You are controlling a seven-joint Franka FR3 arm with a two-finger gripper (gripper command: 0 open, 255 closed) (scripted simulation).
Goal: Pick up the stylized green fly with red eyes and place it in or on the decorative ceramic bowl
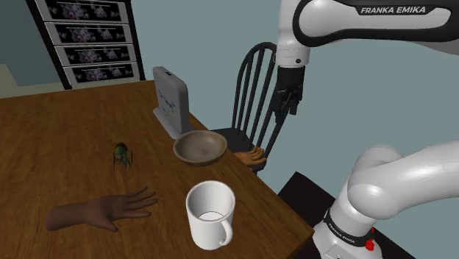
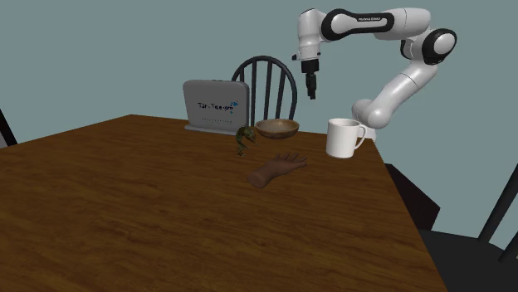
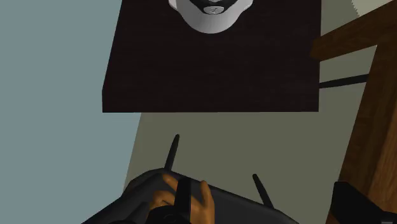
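Arm (image 1: 353, 22) high, wrist (image 1: 293, 57) downward

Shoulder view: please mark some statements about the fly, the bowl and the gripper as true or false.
1. The green fly lies on the wooden table, apart from the brown bowl. True.
2. The bowl holds the white mug. False: the mug stands upright on the table, nearer the camera.
3. The gripper touches the fly. False: it hangs in the air over the chair, beyond the table's edge.
4. A brown model hand lies flat on the table. True.
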